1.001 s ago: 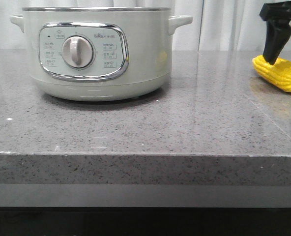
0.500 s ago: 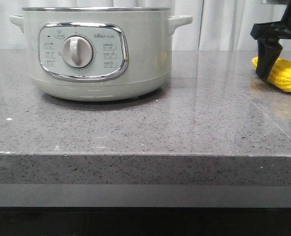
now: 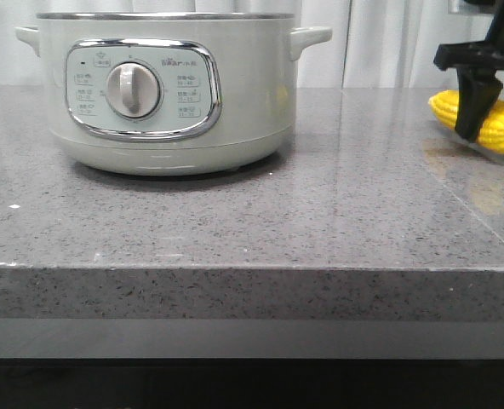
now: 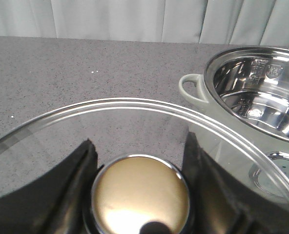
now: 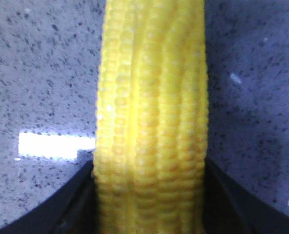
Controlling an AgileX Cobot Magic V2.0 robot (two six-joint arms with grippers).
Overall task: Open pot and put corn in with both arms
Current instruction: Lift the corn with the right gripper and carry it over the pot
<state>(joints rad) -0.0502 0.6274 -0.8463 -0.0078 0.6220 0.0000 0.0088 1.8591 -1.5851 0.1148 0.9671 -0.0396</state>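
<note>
The pot (image 3: 168,94) is seen uncovered at the far left. Its glass lid (image 4: 134,146) is clamped at the knob by the left gripper (image 4: 139,195). The corn (image 3: 482,123), far right, is clasped by the right gripper (image 3: 482,115).

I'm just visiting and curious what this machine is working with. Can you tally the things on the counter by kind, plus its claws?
Pots: 1, the pale green pot, open.
Glass lids: 1, the lid, held by the left claw by its knob.
Corn cobs: 1, the corn, between the right claw fingers.
Claws: 2.
Total: 5.
</note>
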